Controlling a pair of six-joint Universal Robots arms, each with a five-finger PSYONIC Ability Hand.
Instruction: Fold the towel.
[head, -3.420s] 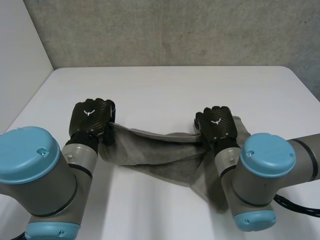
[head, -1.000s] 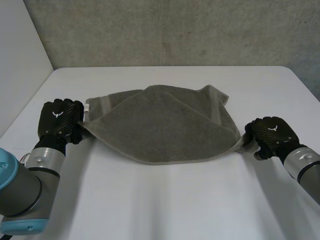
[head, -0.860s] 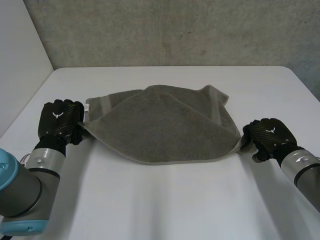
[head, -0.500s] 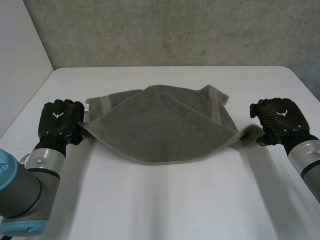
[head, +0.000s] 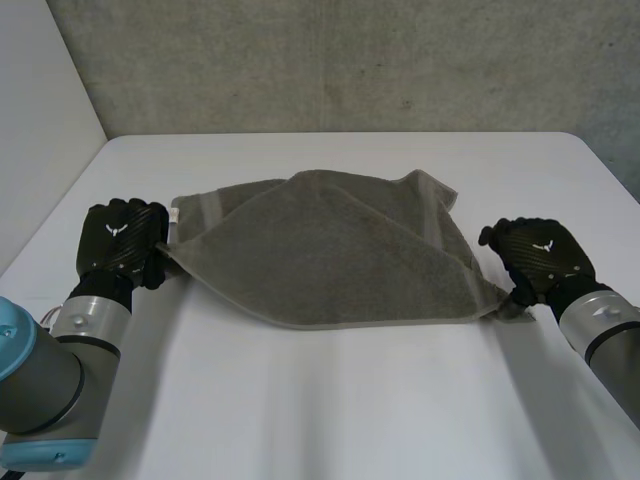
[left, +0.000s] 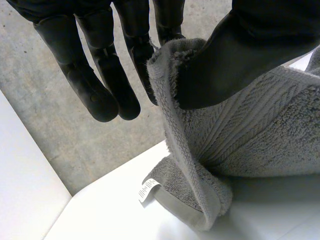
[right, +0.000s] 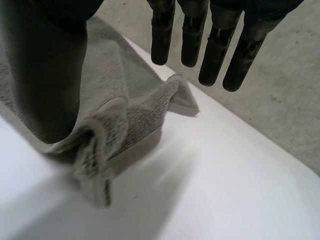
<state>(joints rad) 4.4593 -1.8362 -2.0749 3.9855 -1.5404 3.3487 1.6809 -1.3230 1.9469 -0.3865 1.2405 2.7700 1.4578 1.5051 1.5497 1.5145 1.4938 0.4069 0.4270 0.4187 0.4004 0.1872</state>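
Note:
The grey towel (head: 330, 250) lies folded over on the white table (head: 330, 400), its fold running along the near side. My left hand (head: 122, 240) is at the towel's left corner. There the thumb (left: 250, 55) pinches the towel's edge (left: 172, 100) against a finger, and the corner is lifted off the table. My right hand (head: 538, 255) hovers at the right corner, open. Its fingers (right: 210, 45) are straight, and the towel corner (right: 125, 125) lies loose on the table under the palm.
A white label (left: 146, 189) sticks out at the towel's left edge. The table's far edge meets a grey concrete wall (head: 350, 60). Bare table stretches in front of the towel and to the right of my right hand.
My right hand has opened and let go of the right corner, which now lies crumpled on the table. It rose briefly, then came back down. The left hand has moved out to the left.

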